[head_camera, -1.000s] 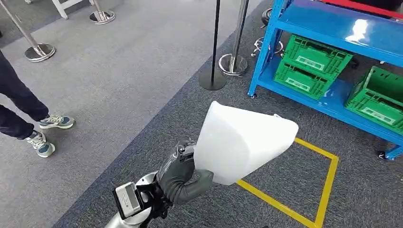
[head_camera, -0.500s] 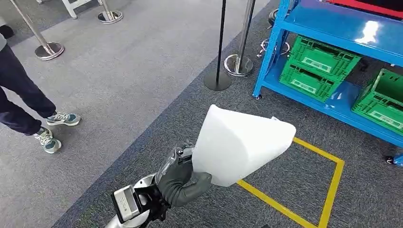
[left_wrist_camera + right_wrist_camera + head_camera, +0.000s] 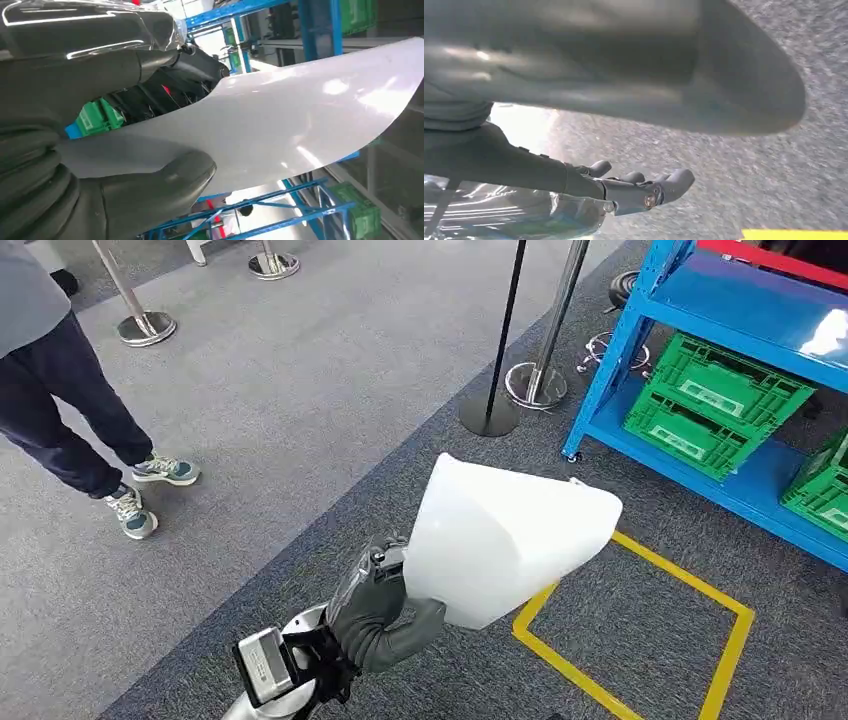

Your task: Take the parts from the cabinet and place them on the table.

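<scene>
With the white part (image 3: 505,545) gripped in the fingers (image 3: 375,585) of the left hand (image 3: 378,612) above the carpet, it should be kept level while carried to the surface; the right hand (image 3: 634,190) is loosely open, holding nothing.

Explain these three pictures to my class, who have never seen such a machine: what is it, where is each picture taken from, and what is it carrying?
It is a walking humanoid robot. The head view looks down from high on its body. Its left robot hand grips a large white curved part. Around it are grey carpet, a yellow floor outline, a blue shelf rack holding green crates, and a person's legs. The other two pictures come from wrist cameras: one shows the same part close up, one shows the right robot hand holding nothing, fingers apart.
</scene>
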